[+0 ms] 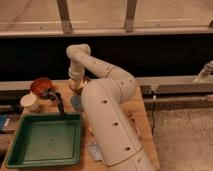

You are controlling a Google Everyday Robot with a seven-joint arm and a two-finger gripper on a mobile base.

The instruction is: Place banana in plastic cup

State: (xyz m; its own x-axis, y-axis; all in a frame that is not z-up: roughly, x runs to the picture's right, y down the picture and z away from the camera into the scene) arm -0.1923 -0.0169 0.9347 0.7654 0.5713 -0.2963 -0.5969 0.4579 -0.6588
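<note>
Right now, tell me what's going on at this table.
The robot's white arm reaches across the wooden table. Its gripper points down near the back edge, just behind the blue-grey plastic cup. The gripper is closing, but the banana is not visible, so I cannot tell whether it is held. Nothing shows in the cup yet. A green tray, a cream-white cup and a red bowl sit nearby.

White arm (pixel 107 100) loops over the wooden counter (pixel 141 116). The claw (pixel 75 88) is closing, pointing down just behind blue-grey cup (pixel 75 103). Red bowl (pixel 40 86) and cream cup (pixel 29 102) left, green tray (pixel 45 141) in front.
</note>
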